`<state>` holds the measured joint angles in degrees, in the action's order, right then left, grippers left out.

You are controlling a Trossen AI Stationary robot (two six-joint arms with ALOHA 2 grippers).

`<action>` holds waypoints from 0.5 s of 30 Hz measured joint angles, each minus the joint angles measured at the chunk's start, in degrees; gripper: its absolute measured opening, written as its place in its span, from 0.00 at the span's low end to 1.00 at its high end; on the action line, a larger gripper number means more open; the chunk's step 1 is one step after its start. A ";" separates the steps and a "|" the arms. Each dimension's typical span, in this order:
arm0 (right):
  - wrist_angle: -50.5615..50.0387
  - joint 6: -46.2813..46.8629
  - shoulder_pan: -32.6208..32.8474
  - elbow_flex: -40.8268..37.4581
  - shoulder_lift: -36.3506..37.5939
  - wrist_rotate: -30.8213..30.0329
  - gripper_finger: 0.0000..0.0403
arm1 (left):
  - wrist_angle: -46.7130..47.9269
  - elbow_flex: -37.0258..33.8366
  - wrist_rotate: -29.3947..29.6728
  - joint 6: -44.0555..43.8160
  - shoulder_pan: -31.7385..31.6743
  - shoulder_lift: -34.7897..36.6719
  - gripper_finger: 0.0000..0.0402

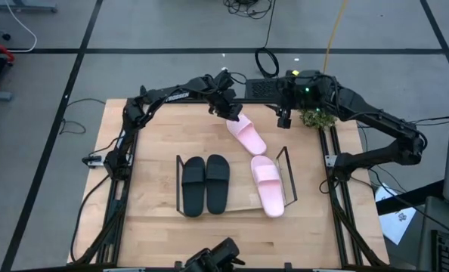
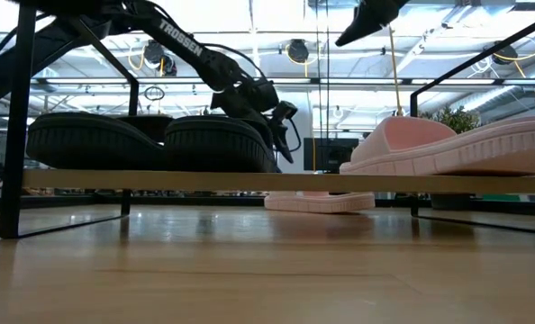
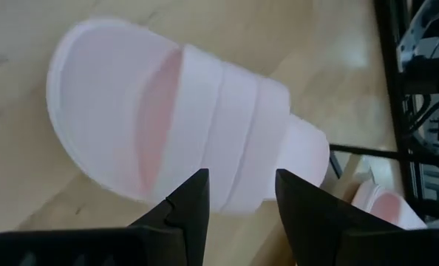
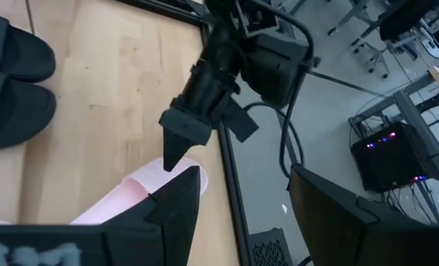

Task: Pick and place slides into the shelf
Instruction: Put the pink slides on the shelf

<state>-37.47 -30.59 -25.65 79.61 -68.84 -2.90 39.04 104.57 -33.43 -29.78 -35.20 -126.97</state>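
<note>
A loose pale pink slide (image 1: 247,136) lies sole down on the table beyond the shelf (image 1: 289,175). My left gripper (image 1: 230,112) hangs open just above its far end, pointing slantwise down. In the left wrist view its fingers (image 3: 194,199) stand over the edge of the strap (image 3: 234,133). In the right wrist view a fingertip (image 4: 174,151) is a little clear of the slide (image 4: 142,188). Two black slides (image 1: 205,183) and one pink slide (image 1: 267,185) rest on the shelf. My right gripper (image 1: 283,119) waits open and raised at the far right.
A small green plant (image 1: 315,117) stands at the table's far right corner, close to the right arm. The shelf's dark wire end frames (image 2: 15,126) rise at both ends. Bare wood shows in front of the shelf (image 2: 249,270) and on the table's left.
</note>
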 joint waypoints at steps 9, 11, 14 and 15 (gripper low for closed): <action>0.02 0.09 2.05 0.00 0.00 -0.04 0.49 | 0.18 0.04 3.57 -0.13 -0.31 -0.67 0.37; 0.24 0.11 2.50 0.00 0.00 -0.04 0.49 | -0.24 0.13 3.31 -0.16 -0.28 -1.18 0.37; 0.69 0.18 3.24 0.00 0.00 -0.04 0.49 | -0.15 0.13 2.66 -0.29 0.11 -2.75 0.37; 0.88 0.39 3.40 0.00 0.00 -0.07 0.49 | -0.14 0.11 2.51 -0.35 0.17 -3.16 0.37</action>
<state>-36.60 -30.20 -22.25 79.61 -68.84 -2.97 38.89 104.68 -30.92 -30.13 -35.03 -130.13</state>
